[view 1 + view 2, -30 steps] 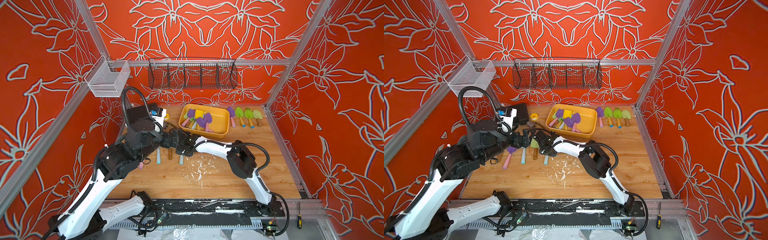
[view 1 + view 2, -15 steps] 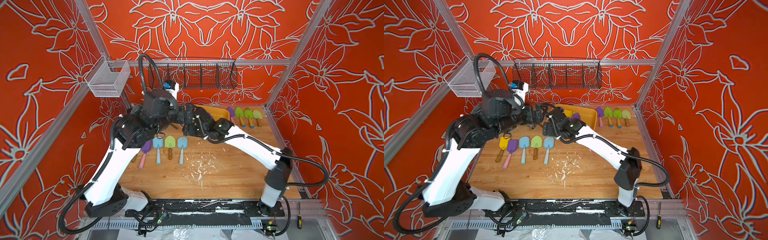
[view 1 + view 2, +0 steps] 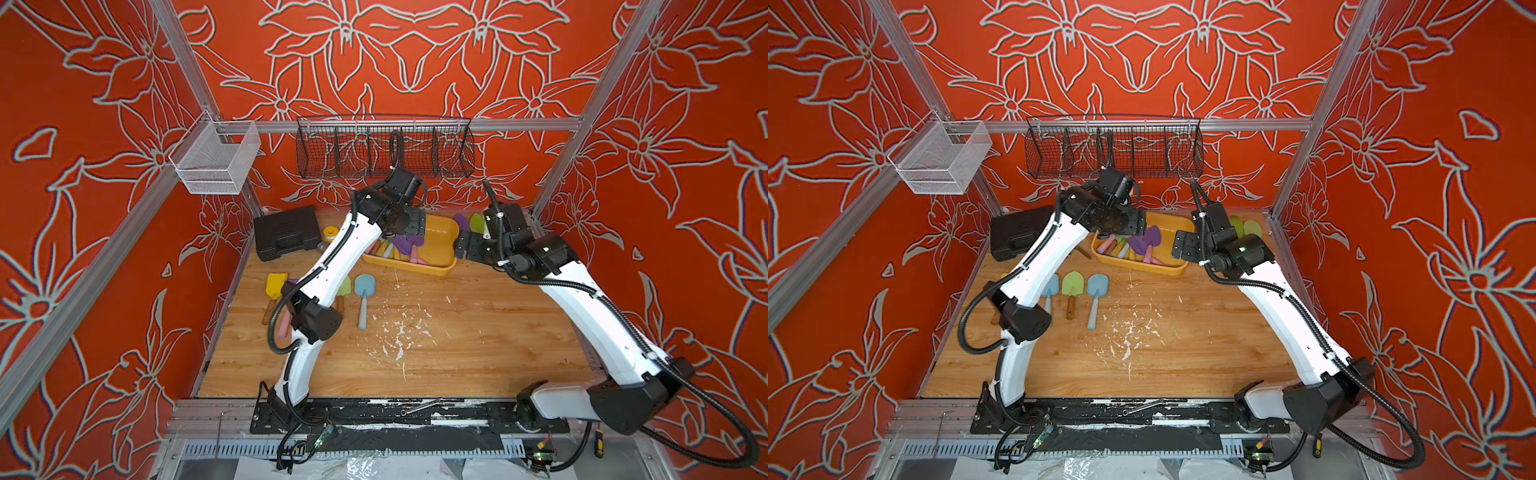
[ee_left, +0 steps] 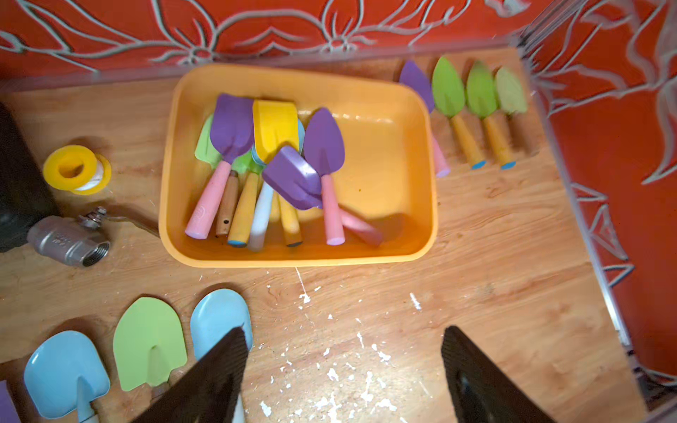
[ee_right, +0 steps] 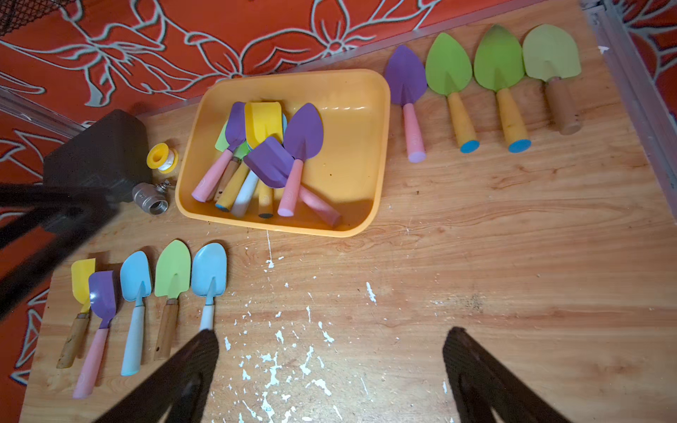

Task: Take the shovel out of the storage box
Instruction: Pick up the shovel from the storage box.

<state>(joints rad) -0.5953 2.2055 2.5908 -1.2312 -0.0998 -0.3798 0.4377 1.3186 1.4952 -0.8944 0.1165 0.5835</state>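
At upper centre of a top view, the shallow yellow-orange plastic storage box (image 3: 1142, 268) holds the topmost purple-bladed, pink-handled shovel (image 4: 324, 146); left gripper (image 4: 344, 366) and right gripper (image 5: 329, 366) hover empty, jaws apart, so pinch mid-handle and lift straight up.

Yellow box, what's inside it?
The yellow box holds a pile of shovels: purple ones and a yellow shovel on top. Green and blue blades peek out underneath, mostly covered, so I cannot count them all.
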